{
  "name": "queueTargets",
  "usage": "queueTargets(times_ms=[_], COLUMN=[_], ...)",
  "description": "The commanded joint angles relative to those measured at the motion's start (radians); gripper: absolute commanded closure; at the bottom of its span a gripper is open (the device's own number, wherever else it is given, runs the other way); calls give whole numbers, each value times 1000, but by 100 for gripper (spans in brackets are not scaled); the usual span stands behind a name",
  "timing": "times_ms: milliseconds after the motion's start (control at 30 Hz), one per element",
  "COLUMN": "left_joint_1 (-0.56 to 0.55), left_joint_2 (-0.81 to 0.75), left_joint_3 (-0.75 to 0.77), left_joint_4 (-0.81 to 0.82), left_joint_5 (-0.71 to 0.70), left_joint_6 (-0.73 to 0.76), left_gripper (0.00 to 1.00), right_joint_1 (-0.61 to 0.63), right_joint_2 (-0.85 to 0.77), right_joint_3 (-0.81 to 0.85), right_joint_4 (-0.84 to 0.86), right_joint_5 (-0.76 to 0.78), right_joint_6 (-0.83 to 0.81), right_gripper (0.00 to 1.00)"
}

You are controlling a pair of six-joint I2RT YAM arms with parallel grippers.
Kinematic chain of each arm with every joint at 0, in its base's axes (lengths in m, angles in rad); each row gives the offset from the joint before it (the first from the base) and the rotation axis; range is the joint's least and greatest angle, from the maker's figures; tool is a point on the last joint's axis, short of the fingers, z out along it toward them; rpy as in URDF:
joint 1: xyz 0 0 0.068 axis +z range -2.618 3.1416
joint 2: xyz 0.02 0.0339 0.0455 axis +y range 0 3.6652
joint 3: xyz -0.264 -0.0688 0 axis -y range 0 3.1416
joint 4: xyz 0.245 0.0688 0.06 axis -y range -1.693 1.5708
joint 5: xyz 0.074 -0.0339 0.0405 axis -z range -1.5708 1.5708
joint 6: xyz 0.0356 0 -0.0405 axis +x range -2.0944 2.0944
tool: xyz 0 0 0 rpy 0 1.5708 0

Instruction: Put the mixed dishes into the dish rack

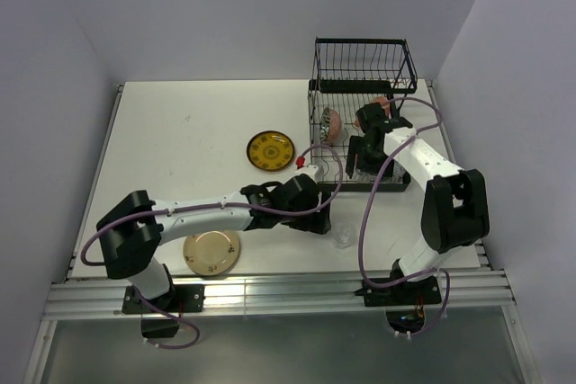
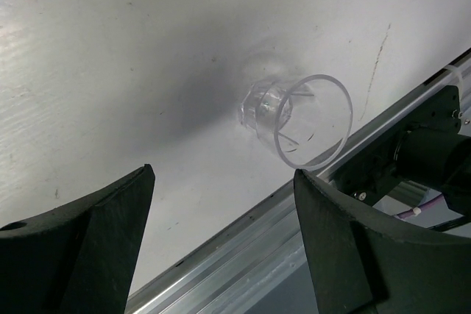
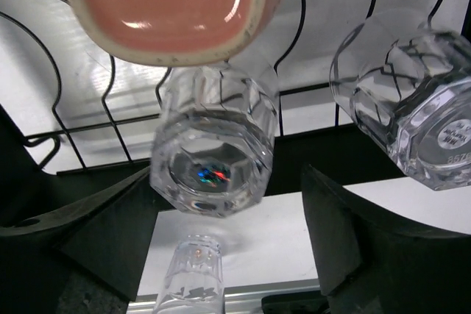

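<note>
Loading looks a little over half done. In the right wrist view two glasses sit inside the rack (image 1: 360, 42), the middle glass (image 3: 213, 159) under an orange mug (image 3: 169, 5) and the right glass (image 3: 412, 115) at 3 o'clock of it. From above, two orange shapes show in the rack, so both mugs may be in; the bowl cannot be made out. On the table (image 1: 180, 123) remain the yellow plate (image 1: 271, 150) near its centre, the tan plate (image 1: 212, 252) at 7 o'clock by the near edge, and a loose glass (image 2: 294, 119) standing upright at 5 o'clock, close to the rail. The left gripper (image 2: 222, 178) hovers over that glass with fingers spread wide, holding nothing; the glass stands ahead of it at 1 o'clock, apart from both fingers. The right gripper (image 3: 228, 182) is in the rack's low section, fingers spread either side of the middle glass, the right finger clear of it. Printed lettering circles the right glass's base, too small to read; no other writing shows.
</note>
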State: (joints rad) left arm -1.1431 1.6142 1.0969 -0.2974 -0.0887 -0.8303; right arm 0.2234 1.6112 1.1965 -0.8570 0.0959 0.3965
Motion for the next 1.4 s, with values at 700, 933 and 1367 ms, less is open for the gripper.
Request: queueTargets(times_ms=[700, 933, 1367], left_joint_1=[-60, -60, 164], left_joint_2=[237, 221, -482], left_joint_3=[158, 107, -141], left_joint_4=[20, 27, 159], left_joint_5=[-3, 7, 397], left_joint_6=[4, -15, -76], left_gripper=[30, 81, 100], right_joint_1=[27, 28, 28], right_joint_2=[-451, -608, -887], right_joint_3=[123, 213, -244], right_joint_4=[-119, -207, 133], right_joint_5=[-12, -38, -717], right_joint_6=[56, 81, 174], right_gripper=[9, 9, 7])
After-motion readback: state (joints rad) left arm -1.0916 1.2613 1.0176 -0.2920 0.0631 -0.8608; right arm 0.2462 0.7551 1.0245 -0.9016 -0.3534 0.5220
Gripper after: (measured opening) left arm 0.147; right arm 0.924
